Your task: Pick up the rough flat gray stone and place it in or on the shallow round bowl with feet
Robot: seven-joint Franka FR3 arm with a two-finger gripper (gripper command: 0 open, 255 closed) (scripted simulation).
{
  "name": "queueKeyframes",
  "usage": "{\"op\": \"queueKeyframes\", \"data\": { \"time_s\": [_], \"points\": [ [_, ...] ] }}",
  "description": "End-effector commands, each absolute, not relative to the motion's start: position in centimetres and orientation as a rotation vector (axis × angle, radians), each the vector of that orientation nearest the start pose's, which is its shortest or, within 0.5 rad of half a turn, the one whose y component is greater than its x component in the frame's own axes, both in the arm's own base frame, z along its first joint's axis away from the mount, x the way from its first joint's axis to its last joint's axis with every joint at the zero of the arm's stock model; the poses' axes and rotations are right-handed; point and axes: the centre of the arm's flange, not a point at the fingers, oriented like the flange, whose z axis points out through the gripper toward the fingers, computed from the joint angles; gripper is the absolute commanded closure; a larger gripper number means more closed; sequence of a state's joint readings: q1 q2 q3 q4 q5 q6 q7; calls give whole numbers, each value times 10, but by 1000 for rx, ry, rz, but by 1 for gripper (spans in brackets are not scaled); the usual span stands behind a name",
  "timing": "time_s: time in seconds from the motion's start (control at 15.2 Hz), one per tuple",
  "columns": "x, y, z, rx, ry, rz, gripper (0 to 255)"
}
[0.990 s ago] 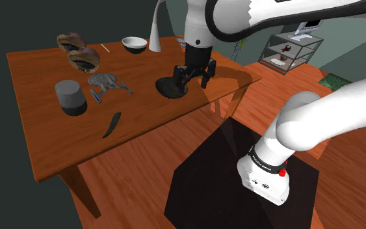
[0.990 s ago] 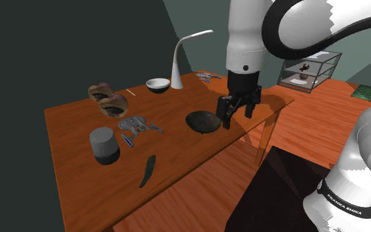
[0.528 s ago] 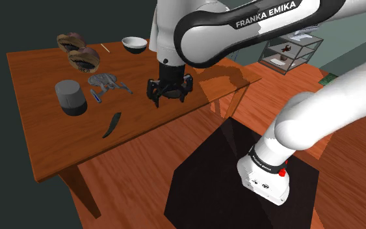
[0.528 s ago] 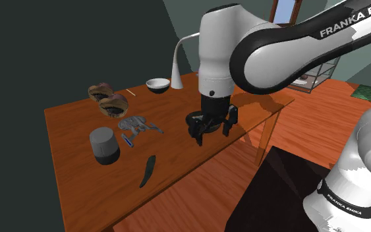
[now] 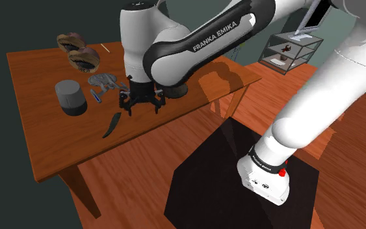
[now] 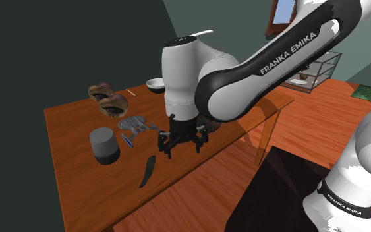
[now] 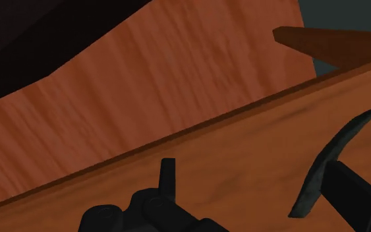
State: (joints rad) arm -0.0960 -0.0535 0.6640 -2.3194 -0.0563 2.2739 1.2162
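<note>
All-black 2-finger end effector open, fingers spread well apart, clamped on nothing. Pointed straight down, low over the reddish-brown wooden bench, close to the long edge that faces the stand and roughly midway along it. Same spread stance in the second exterior view. Bare wood between the 2 fingers in the wrist view, with the bench's long edge running slantwise just beyond them and plank floor past that.

Rough flat dark grey stone, a thin curved sliver, lying flat on the bench near that same long edge. Just beside the end effector, on the side toward the bench corner at the shoulder view's lower left, and outside the gap between the fingers. Likewise a little apart from the fingers in the second exterior view. In the wrist view its lower end drawn against the outline of 1 finger; cannot tell contact there.

White arm rising from the black box stand, swinging high, then slanting back down across the bench with the lettered forearm lowest at the wrist. Last white link upright, directly above the end effector.

Farther in from the edge, a plain grey cylinder and a grey model starship, both apart from the end effector.
</note>
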Motion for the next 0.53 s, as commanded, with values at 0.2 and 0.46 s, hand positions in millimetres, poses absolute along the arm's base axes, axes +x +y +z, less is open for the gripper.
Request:
{"op": "queueKeyframes", "data": {
  "time_s": [0.2, 0.46],
  "points": [
    [466, 305, 327, -2975, 1124, -140, 0],
    [504, 329, 302, -2918, 1244, -177, 0]
  ]
}}
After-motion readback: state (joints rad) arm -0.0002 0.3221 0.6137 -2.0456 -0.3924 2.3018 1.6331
